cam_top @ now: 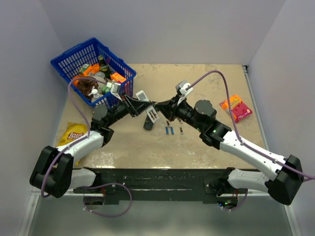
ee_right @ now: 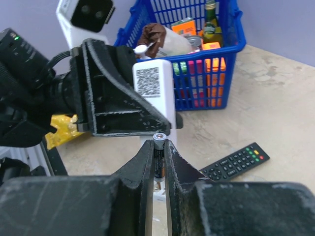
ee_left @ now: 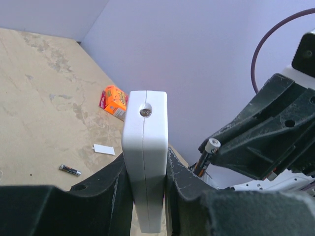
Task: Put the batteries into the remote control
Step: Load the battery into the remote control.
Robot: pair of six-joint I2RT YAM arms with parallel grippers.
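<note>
- Beige, scuffed table point(cam_top: 162, 78) boxed in by pale walls. Blue basket point(cam_top: 71, 50) of groceries sits upper left in the top view, with a black remote point(cam_top: 148, 123) just below centre.
- Left gripper point(ee_left: 146, 189) is clamped tight on the white remote point(ee_left: 145, 147). It's held up off the table, dead centre of the top view.
- Right gripper point(ee_right: 158, 151) is closed on one battery point(ee_right: 159, 141). The metal cap pokes out past the fingertips, right up against the lower part of the remote.
- Rest of the batteries point(cam_top: 170, 131) lie loose on the table, just below and right of where the grippers meet. A small white slab point(ee_left: 104, 149) lies near one of them. Maybe the battery door, can't say for sure.
- What could go wrong, my guess: the top view shows the open bay, but only small, so I can't tell how well the cell is lined up. If it comes in crooked it'll catch on the bay edge. Then it either slides in the pinch or levers the remote round in the left fingers.
- Polarity too: wrong end first and it won't seat.
- Letting go before it's seated means it drops and rolls off among the others.
- Pose: both arms reach in from the bottom corners and meet nose to nose mid-table, wrists angled in at each other.
</note>
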